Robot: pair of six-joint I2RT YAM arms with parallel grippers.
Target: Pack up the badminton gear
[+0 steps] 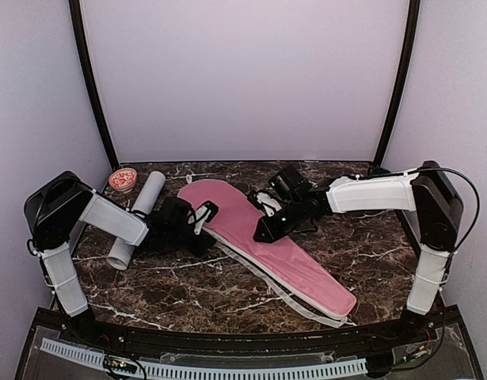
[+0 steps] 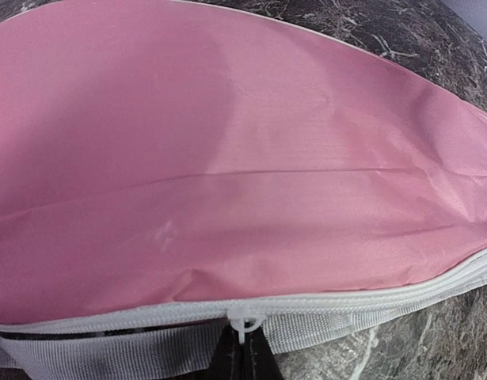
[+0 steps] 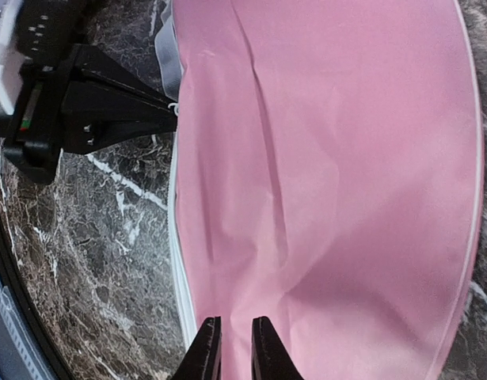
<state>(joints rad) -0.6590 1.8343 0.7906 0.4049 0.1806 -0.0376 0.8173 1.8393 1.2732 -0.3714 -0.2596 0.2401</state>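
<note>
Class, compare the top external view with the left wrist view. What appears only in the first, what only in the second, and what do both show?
Only the top external view: the white tube, the red-patterned round cap and both arms, with the right claw over the cover. Only the left wrist view: the white zip pull seen close, pinched in the shut left claw. Both: the pink cover, its white zip edge and the marble table.

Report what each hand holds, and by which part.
Left hand pinches the pink cover by its white zipper pull. Right hand sits over the cover, slightly parted; a hold cannot be told.
</note>
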